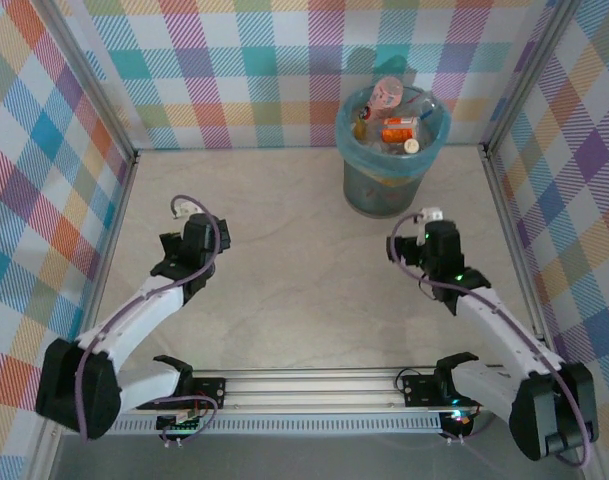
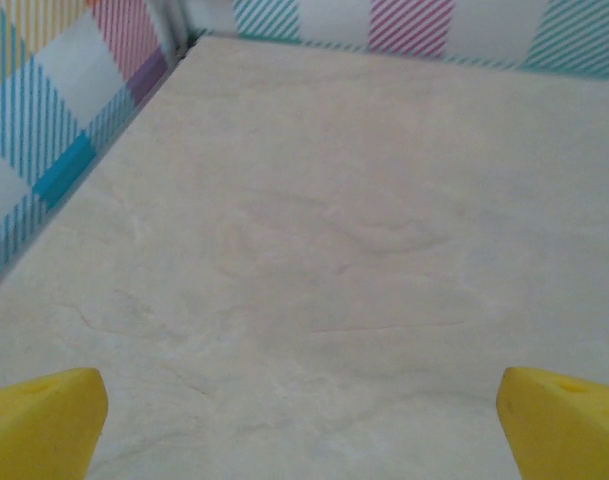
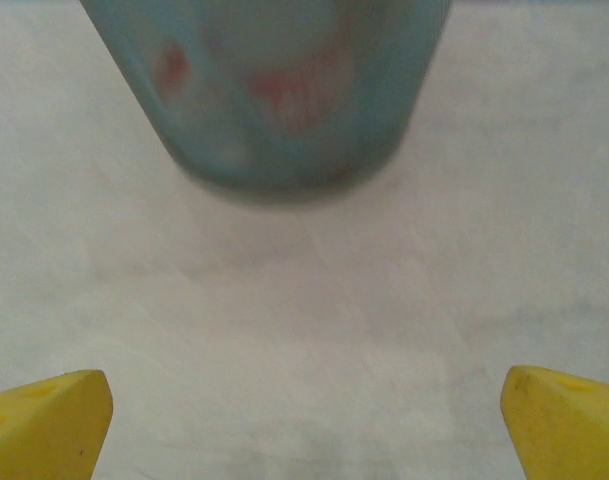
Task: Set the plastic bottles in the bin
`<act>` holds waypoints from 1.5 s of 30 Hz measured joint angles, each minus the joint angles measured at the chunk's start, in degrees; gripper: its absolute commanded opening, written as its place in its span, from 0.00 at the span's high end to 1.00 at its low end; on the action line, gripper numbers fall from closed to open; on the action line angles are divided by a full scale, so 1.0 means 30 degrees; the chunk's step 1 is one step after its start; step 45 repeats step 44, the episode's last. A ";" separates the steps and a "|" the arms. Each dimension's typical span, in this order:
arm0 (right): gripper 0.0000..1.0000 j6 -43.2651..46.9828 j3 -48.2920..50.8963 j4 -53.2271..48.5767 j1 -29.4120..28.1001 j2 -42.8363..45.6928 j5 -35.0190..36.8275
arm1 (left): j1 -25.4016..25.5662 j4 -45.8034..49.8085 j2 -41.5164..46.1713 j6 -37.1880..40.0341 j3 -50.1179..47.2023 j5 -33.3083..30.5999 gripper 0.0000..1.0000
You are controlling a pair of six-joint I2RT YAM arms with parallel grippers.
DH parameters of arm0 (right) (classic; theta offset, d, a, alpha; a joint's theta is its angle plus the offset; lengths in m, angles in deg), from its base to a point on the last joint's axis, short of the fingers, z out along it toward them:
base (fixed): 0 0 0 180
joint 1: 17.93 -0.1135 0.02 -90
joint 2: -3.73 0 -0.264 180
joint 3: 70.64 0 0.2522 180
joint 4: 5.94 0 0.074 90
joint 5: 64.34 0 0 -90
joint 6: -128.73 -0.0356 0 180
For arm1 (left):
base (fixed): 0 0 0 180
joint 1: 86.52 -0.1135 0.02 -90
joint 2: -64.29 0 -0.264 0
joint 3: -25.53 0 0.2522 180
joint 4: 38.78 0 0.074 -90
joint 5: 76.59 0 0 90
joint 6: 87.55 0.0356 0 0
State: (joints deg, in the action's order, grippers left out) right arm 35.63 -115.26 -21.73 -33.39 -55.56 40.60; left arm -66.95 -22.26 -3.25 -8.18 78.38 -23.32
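1. Plastic bottles (image 1: 394,125): several are heaped inside the bin, the topmost level with or a little above the rim. An orange label, a white cap and a pinkish clear body can be made out. The exact count cannot be told.
2. Bin (image 1: 384,185): round, grey-blue, lined with a light blue bag folded over the rim. It is stood upright on the table (image 1: 284,250), far and right of centre, near the back wall.
3. Left pincer (image 1: 225,237): released, with nothing held. Its yellow fingertips (image 2: 44,425) are spread wide above bare table, left of centre and well apart from the bin.
4. Right pincer (image 1: 429,215): released, with nothing held. It is aimed at the bin's near wall, close to it but not touching.
5. Handling, as judged: the bottles are taken to be light, thin-walled and smooth, so they are easily dented, apt to slip and prone to roll when laid down.
6. Hold, as advised: a bottle is best taken across the labelled mid-body with gentle closure, as the tapered neck is less secure.
7. Status, as judged: the task is reckoned at or near completion.
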 measured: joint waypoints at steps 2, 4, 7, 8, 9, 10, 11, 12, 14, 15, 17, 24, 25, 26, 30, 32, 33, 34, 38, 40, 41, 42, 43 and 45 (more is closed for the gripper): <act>0.00 0.0619 0.1712 0.2288 0.0372 -0.1326 0.0189 | -0.0372 -0.1421 -0.1224 0.0619 -0.0583 -0.0240 0.00; 0.00 0.1202 0.2900 0.5107 0.0831 -0.3096 0.0117 | -0.1020 -0.2929 -0.2208 0.1158 -0.1151 -0.0058 0.00; 0.00 0.1880 0.3541 0.8837 0.1501 -0.5530 -0.0758 | -0.2514 -0.5654 -0.2936 0.1727 -0.2492 0.1413 0.00; 0.00 0.2215 0.3534 0.9726 0.1683 -0.6018 -0.1173 | -0.2987 -0.6506 -0.3126 0.1865 -0.2943 0.2069 0.00; 0.00 0.2433 0.3534 1.0783 0.1916 -0.6506 -0.1610 | -0.3512 -0.7570 -0.3424 0.2018 -0.3497 0.2951 0.00; 0.00 0.2579 0.3504 1.1854 0.2215 -0.6987 -0.2208 | -0.3869 -0.8429 -0.3752 0.2244 -0.3927 0.3738 0.00; 0.00 0.2528 0.3490 1.2611 0.2579 -0.7344 -0.2739 | -0.4138 -0.8903 -0.4065 0.2492 -0.4175 0.4524 0.00; 0.00 0.2331 0.3504 1.3449 0.3235 -0.7708 -0.3468 | -0.4342 -0.9428 -0.4364 0.2834 -0.4371 0.5348 0.00; 0.00 0.1778 0.3701 1.5169 0.4765 -0.8211 -0.4641 | -0.4437 -1.0513 -0.4779 0.3388 -0.4583 0.6768 0.00; 0.00 0.1515 0.3912 1.6196 0.5421 -0.8488 -0.5195 | -0.4430 -1.1256 -0.5005 0.3592 -0.4677 0.7388 0.00; 0.00 0.1115 0.4211 1.7690 0.6266 -0.9165 -0.5821 | -0.4430 -1.3129 -0.5552 0.3942 -0.5034 0.8218 0.00; 0.00 0.0233 0.3541 1.7639 0.6098 -0.9442 -0.6084 | -0.4670 -1.5183 -0.7373 0.3847 -0.5340 0.8378 0.00; 0.00 0.0182 0.3417 1.7646 0.6047 -0.9442 -0.6062 | -0.4685 -1.5373 -0.7373 0.3847 -0.5340 0.8378 0.00; 0.00 0.0168 0.3373 1.7646 0.6018 -0.9442 -0.6018 | -0.4685 -1.5504 -0.7373 0.3840 -0.5340 0.8378 0.00; 0.00 0.0168 0.3351 1.7537 0.6018 -0.9442 -0.5989 | -0.4692 -1.5642 -0.7373 0.3847 -0.5340 0.8400 0.00; 0.00 0.0168 0.3351 1.7427 0.5996 -0.9442 -0.5989 | -0.4692 -1.5642 -0.7373 0.3847 -0.5340 0.8451 0.00; 0.00 0.0168 0.3351 1.7369 0.5996 -0.9442 -0.5989 | -0.4692 -1.5642 -0.7373 0.3847 -0.5340 0.8451 0.00; 0.00 0.0168 0.3351 1.7340 0.5982 -0.9442 -0.5989 | -0.4699 -1.5642 -0.7373 0.3847 -0.5340 0.8451 0.00; 0.00 0.0168 0.3351 1.7303 0.5909 -0.9442 -0.5974 | -0.4699 -1.5642 -0.7373 0.3847 -0.5340 0.8459 0.00; 0.00 0.0168 0.3351 1.7303 0.5909 -0.9442 -0.5931 | -0.4699 -1.5635 -0.7373 0.3847 -0.5340 0.8451 0.00; 0.00 0.0168 0.3351 1.7303 0.5909 -0.9442 -0.5923 | -0.4699 -1.5642 -0.7373 0.3847 -0.5340 0.8459 0.00; 0.00 0.0168 0.3351 1.7303 0.5909 -0.9442 -0.5923 | -0.4699 -1.5642 -0.7373 0.3847 -0.5340 0.8459 0.00; 0.00 0.0168 0.3351 1.7303 0.5909 -0.9442 -0.5923 | -0.4699 -1.5635 -0.7373 0.3847 -0.5340 0.8459 0.00; 0.00 0.0168 0.3351 1.7303 0.5909 -0.9442 -0.5923 | -0.4699 -1.5642 -0.7373 0.3847 -0.5340 0.8459 0.00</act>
